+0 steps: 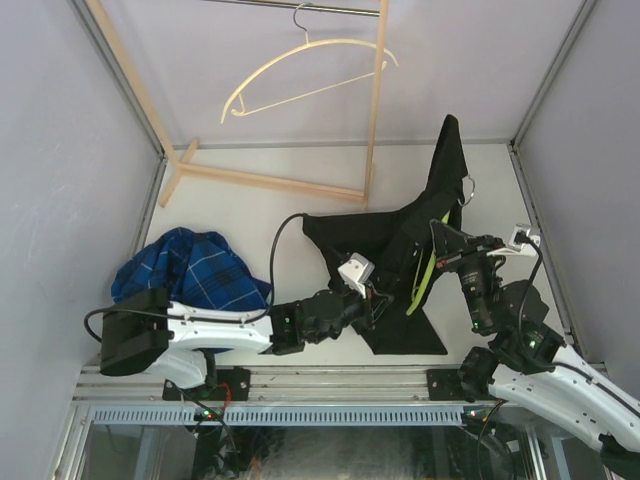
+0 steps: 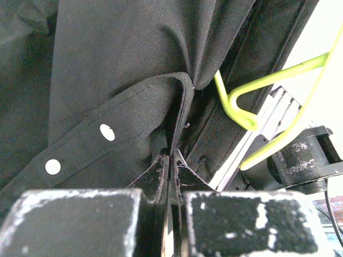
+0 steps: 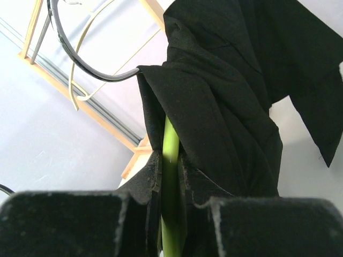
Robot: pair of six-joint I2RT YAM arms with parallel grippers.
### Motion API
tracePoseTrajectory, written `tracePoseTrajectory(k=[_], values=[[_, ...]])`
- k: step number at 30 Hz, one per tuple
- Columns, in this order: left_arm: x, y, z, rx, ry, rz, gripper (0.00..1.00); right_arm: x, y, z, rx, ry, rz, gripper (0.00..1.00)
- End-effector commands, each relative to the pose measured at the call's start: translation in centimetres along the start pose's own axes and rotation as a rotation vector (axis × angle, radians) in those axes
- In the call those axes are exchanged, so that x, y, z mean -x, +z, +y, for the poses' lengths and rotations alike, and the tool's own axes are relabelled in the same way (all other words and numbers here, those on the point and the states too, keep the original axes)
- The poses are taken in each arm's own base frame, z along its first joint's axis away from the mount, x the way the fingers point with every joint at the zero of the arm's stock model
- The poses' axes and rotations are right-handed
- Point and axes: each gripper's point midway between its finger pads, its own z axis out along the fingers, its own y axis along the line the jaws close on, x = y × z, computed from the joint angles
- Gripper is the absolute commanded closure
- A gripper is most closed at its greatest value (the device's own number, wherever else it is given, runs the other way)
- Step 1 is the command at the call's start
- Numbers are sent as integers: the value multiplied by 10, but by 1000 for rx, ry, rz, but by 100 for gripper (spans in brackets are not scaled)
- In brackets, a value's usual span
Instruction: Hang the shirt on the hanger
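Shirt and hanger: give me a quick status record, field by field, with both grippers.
shirt: black, crumpled, partly draped around the hanger
hanger: lime green, mostly covered by the shirt
left gripper: shut on the shirt's buttoned edge
right gripper: shut on the hanger's green bar
task state: shirt not yet sitting squarely on the hanger
nearby: blue plaid shirt at left; cream hanger hung at the back

The shirt (image 1: 350,235) is black, the hanger (image 3: 170,155) lime-green, the plaid cloth (image 1: 190,270) blue.
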Motion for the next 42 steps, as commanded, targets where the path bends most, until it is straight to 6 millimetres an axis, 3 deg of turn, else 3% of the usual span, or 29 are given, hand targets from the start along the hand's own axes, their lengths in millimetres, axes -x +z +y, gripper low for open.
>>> tracePoseTrajectory(k=[1, 5, 10, 22, 26, 30, 36, 42], values=[[-32, 4, 2, 18, 53, 118, 100, 71, -2, 28, 63, 220, -206, 100], [-40, 7, -5, -18, 42, 145, 100, 73, 0, 25, 46, 196, -218, 100], [-38, -4, -11, -49, 28, 141, 100, 72, 3, 15, 5, 134, -228, 100], [-40, -11, -32, -99, 1, 151, 100, 71, 14, -4, -109, 269, -280, 100], [-52, -6, -28, -79, 4, 168, 100, 74, 14, -5, -119, 331, -300, 100], [-58, -1, -35, -103, -10, 187, 100, 70, 18, -3, -118, 327, -293, 100], [-49, -4, -47, -144, -39, 182, 100, 58, 23, -8, -123, 265, -274, 100], [-43, -7, -50, -154, -32, 171, 97, 50, 23, -15, -119, 350, -286, 100]])
